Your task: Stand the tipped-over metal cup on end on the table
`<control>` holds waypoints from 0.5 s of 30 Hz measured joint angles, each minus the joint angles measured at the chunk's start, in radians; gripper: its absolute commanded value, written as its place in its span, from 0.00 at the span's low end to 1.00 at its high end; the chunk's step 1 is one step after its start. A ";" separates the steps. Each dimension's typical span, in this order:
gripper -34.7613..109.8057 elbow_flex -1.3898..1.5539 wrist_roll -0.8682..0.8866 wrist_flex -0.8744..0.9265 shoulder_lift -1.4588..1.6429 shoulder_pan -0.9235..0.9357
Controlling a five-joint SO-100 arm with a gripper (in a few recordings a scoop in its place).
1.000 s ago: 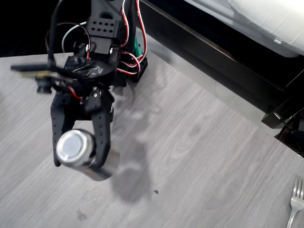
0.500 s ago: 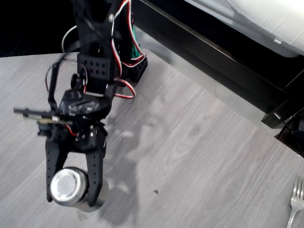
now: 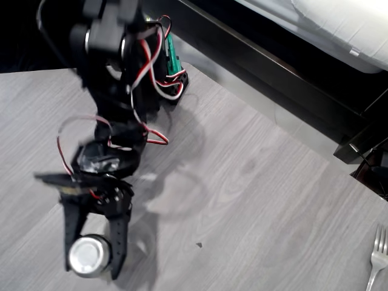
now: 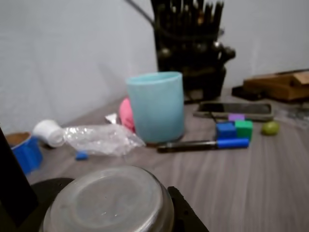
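Note:
The metal cup (image 3: 89,256) stands upright between my gripper's (image 3: 91,268) black fingers, its flat shiny base facing up at the camera, at the lower left of the overhead view. My gripper is shut on it, one finger on each side. The cup sits low over the grey wood-grain table (image 3: 254,200); whether it touches the surface I cannot tell. In the wrist view the cup's round steel base (image 4: 108,203) fills the bottom, with dark finger parts (image 4: 186,217) beside it.
A silver fork (image 3: 377,257) lies at the table's lower right. The arm's base (image 3: 170,79) is at the top edge. Ahead in the wrist view stand a light blue cup (image 4: 155,106), a plastic bag (image 4: 99,139), a marker (image 4: 203,144), small blocks (image 4: 234,129) and a phone (image 4: 234,109).
My gripper has carried the cup down the picture and slightly left, and lower toward the table, with the arm stretching out. The grip has stayed shut.

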 measured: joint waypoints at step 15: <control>0.39 -0.072 -0.002 -0.035 -0.219 -0.037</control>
